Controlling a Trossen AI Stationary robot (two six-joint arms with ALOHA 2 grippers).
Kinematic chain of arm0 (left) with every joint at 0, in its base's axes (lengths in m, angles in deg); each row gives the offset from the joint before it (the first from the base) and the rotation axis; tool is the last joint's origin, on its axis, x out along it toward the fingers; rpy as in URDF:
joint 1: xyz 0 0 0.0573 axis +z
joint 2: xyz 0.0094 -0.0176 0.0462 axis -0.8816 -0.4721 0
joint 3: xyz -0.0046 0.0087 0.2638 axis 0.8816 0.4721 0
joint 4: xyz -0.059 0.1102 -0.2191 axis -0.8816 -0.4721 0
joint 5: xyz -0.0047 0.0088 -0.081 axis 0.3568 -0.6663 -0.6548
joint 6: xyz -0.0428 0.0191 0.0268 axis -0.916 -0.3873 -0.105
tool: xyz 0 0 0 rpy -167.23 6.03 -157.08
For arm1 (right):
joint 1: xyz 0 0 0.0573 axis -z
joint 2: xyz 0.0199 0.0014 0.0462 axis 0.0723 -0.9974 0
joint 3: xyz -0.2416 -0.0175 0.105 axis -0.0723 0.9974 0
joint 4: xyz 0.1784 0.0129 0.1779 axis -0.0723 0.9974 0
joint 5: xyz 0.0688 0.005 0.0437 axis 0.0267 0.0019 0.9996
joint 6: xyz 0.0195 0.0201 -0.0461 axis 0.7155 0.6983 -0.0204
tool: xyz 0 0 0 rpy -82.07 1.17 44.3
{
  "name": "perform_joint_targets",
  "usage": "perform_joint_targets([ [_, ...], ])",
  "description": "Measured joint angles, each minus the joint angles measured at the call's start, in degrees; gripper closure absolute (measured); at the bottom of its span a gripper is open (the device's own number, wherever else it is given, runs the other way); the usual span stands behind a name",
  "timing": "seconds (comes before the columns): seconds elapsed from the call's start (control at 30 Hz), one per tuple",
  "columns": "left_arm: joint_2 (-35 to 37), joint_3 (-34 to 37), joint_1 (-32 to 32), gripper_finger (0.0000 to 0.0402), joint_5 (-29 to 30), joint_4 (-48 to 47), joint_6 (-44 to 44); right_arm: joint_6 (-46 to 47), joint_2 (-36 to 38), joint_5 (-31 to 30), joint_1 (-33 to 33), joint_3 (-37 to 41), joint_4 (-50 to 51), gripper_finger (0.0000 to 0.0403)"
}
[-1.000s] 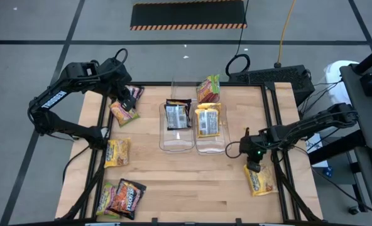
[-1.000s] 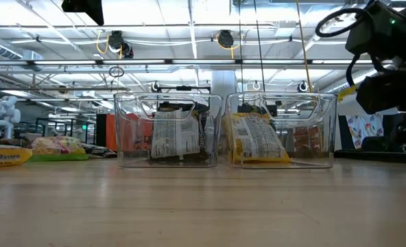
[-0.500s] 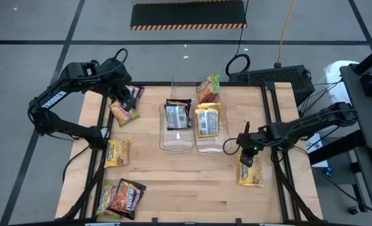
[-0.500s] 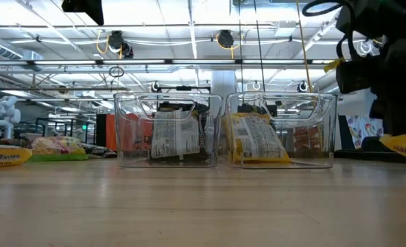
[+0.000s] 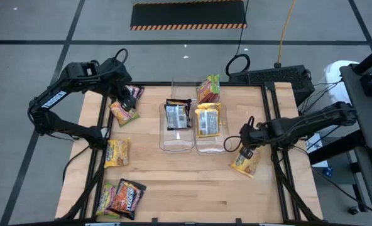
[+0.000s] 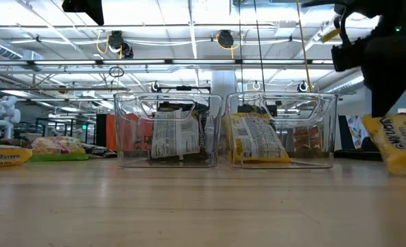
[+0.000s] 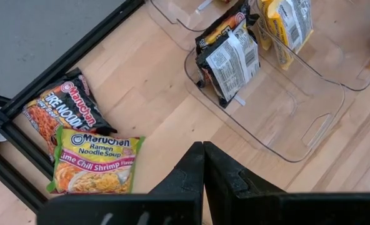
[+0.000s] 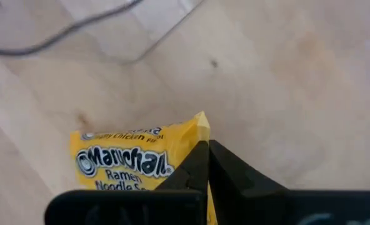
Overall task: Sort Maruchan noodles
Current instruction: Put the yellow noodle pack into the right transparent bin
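Yellow noodle packet (image 5: 246,162) hangs from right gripper (image 5: 247,149) beside clear bins (image 5: 177,143).

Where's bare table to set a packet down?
Free: the wood in front of the two clear bins, between the left yellow packet and the right end effector's yellow packet. Crowded: the table's left edge.

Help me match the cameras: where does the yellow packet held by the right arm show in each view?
High: yellow packet, right of the right bin.
Low: far right, past that bin.
Left wrist: partly visible at the upper right edge.
Right wrist: centre, pinched by the end effector.
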Motion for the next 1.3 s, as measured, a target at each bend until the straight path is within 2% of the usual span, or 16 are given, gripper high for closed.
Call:
perform_joint_targets([
  [0.27, 0.00, 0.00, 0.00, 0.0394, 0.01, 0.23, 0.00, 0.25, 0.00, -6.01, 0.00, -6.24, 8.94, 0.0403],
  [0.6, 0.00, 0.00, 0.00, 0.0394, 0.01, 0.22, 0.02, -0.17, 0.00, -7.33, 0.00, -9.52, 14.72, 0.0403],
  [1.3, 0.00, 0.00, 0.00, 0.0394, 0.01, 0.23, 0.96, -4.57, 0.00, -19.42, 0.45, -19.52, 16.98, 0.0403],
])
